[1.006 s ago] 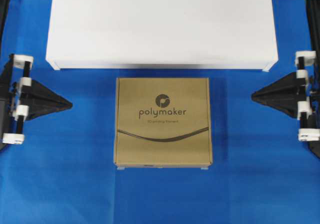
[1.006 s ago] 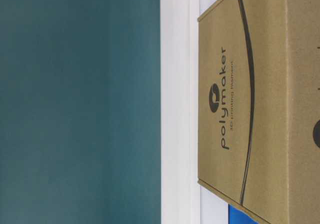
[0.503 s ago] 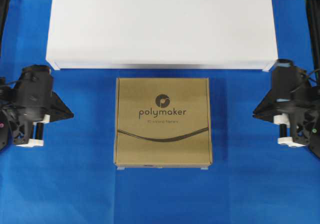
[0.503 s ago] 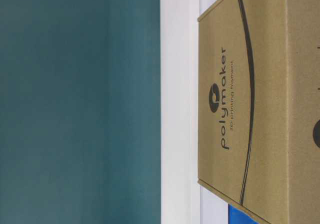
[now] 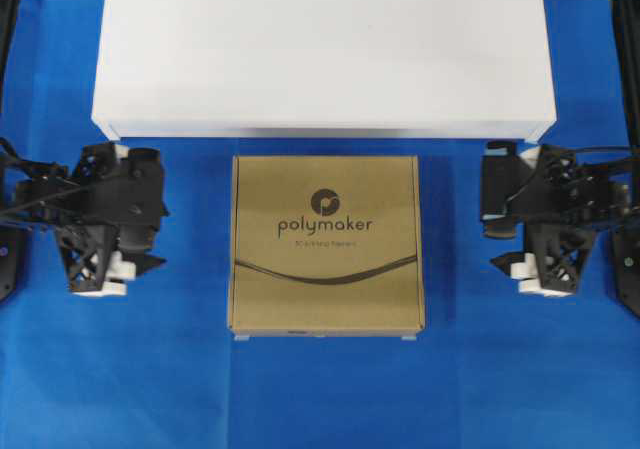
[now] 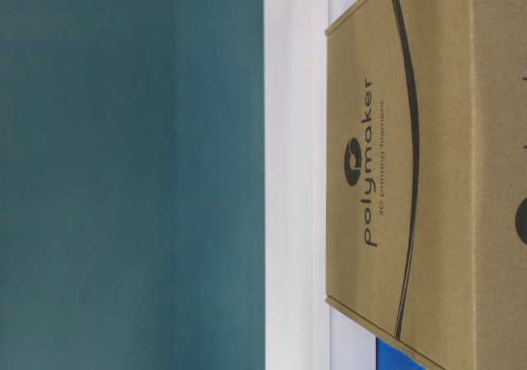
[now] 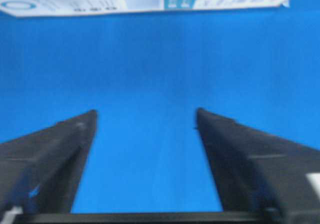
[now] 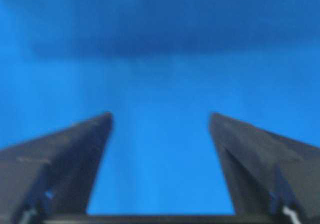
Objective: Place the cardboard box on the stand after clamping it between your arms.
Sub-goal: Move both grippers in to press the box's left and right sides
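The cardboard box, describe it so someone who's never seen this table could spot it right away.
Find the wide white stand at the far side of the blue cloth. Just in front of it lies the cardboard box: flat, squarish, the only brown thing, printed "polymaker" over a curved dark line.

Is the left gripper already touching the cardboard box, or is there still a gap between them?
Apart. In the overhead view a strip of blue cloth shows between the left gripper and the left edge of the cardboard box.

Bare blue cloth (image 5: 190, 259) lies between each claw and the cardboard box (image 5: 326, 244); nothing intervenes.
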Controlling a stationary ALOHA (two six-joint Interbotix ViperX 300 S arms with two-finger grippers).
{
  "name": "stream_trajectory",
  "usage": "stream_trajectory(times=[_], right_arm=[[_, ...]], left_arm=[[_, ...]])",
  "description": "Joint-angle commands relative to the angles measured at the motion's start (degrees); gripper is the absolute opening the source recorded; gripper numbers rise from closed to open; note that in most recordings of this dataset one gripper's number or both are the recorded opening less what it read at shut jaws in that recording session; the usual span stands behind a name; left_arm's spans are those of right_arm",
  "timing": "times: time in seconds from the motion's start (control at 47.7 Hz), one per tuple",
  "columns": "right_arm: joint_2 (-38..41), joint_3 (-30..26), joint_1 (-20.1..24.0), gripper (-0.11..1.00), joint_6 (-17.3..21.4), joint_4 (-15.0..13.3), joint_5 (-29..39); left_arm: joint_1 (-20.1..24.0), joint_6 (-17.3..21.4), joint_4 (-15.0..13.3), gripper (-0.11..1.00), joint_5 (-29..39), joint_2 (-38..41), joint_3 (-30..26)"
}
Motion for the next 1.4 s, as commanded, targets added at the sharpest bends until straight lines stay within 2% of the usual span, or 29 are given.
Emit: stream_trajectory(times=[0.0, 0.042, 0.21, 0.398, 0.67, 1.152, 1.383], right_arm=[[1.93, -1.23, 0.00, 0.99, -0.53, -0.09, -2.99], [3.52, -1.23, 0.00, 0.98, -0.70, -0.09, -4.83], [8.44, -1.58, 0.00, 0.98, -1.32, -0.70, -9.40], [13.27, -3.78, -0.18, 0.98, -2.90, -0.88, -12.22], [19.25, -8.53, -0.09, 0.98, -3.08, -0.88, -15.73], [21.53, -11.07, 0.26, 0.98, -2.99, -0.70, -16.52], [19.95, -12.92, 0.18, 0.98, -2.90, -0.62, -14.68]], left_arm=[[0.70, -0.09, 0.18, 0.84, -3.78, 2.37, 0.00], [1.05, 0.00, 0.18, 0.88, -5.71, 3.69, 0.09], [1.67, 0.44, 0.18, 0.87, -12.30, 9.32, -0.35], [1.76, 0.88, 0.18, 0.88, -13.45, 13.97, -2.81], [1.76, 0.88, 0.18, 0.88, -15.29, 19.16, -6.77], [1.58, 1.41, 0.18, 0.88, -15.03, 21.62, -10.72], [1.49, 1.49, 0.18, 0.88, -11.16, 19.95, -14.24]])
